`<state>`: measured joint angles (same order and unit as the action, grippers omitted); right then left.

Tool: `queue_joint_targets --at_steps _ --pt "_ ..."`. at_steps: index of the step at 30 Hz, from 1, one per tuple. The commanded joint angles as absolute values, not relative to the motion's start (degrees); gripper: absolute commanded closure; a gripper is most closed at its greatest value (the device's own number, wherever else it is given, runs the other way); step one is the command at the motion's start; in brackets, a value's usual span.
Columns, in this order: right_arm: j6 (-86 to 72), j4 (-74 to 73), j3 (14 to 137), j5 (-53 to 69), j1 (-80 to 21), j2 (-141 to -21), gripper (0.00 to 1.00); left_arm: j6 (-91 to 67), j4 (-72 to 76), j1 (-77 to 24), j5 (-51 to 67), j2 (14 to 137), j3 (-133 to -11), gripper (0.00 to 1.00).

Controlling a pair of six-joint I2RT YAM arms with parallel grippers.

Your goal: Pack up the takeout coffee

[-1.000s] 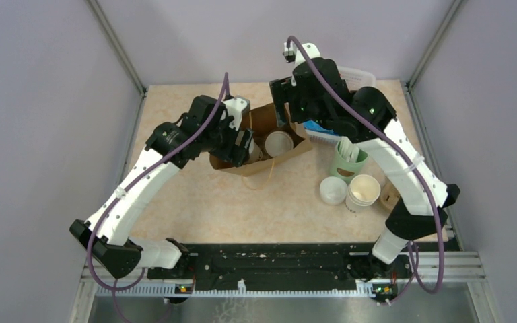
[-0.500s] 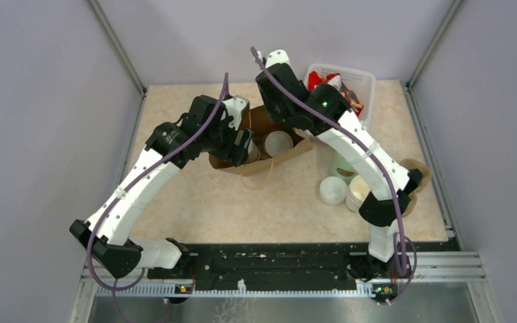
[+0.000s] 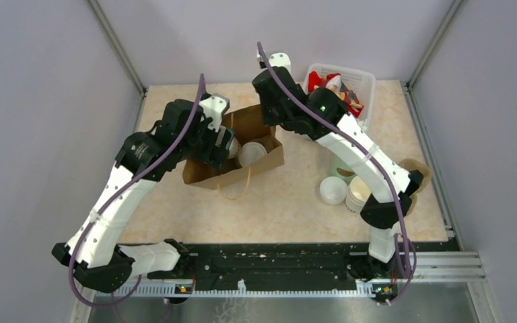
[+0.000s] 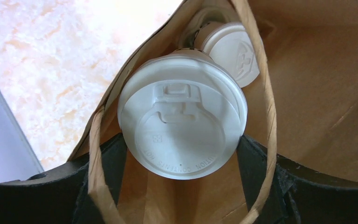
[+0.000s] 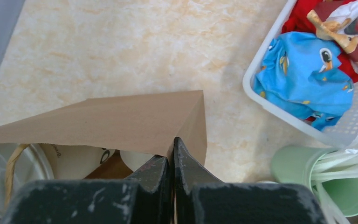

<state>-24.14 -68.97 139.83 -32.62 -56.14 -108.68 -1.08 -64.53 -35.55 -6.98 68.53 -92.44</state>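
Note:
The takeout coffee (image 4: 182, 126), a white cup with a white lid facing the camera, lies inside the brown paper bag (image 3: 202, 171). My left gripper (image 4: 181, 149) reaches into the bag's mouth, and both black fingers (image 4: 109, 156) press the sides of the lid. From above, this gripper (image 3: 225, 142) sits in the bag's opening. A second lidded cup (image 4: 230, 46) lies deeper in the bag. At the bag's far corner, my right gripper (image 5: 172, 147) is shut on the bag's rim (image 5: 186, 116), and the top view shows that gripper (image 3: 269, 116) there too.
At the back right stands a white basket (image 3: 367, 81) with colourful packets. A green holder (image 5: 349, 186) with white sticks, a loose white lid (image 3: 332, 190) and a stack of lidless cups (image 3: 360, 192) sit to the right, beside the right arm.
The right gripper swung in over the bag and closed on its rim. The left arm and the bag shifted left and nearer, with the cup still between the left fingers.

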Motion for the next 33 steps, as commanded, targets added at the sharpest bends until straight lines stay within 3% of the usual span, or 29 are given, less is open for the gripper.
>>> queue_joint_targets --at_steps 1,12,19,33 --pt "-28.84 -62.06 135.52 -30.28 -56.27 -102.1 1.0 1.09 -67.32 -35.48 -10.33 66.51 -96.48 0.63" --pt "-22.51 -39.18 105.94 -32.54 -55.31 -90.13 1.0 -2.05 -67.13 -35.52 -2.27 65.25 -91.65 0.64" --pt "-21.32 -30.9 101.4 -34.22 -52.27 -89.12 1.0 -2.76 -68.55 -35.56 1.96 66.13 -90.72 0.64" --pt "-13.64 -13.09 89.72 -31.97 -50.87 -84.65 1.0 -2.95 -58.31 -35.93 -11.57 65.03 -82.07 0.66"
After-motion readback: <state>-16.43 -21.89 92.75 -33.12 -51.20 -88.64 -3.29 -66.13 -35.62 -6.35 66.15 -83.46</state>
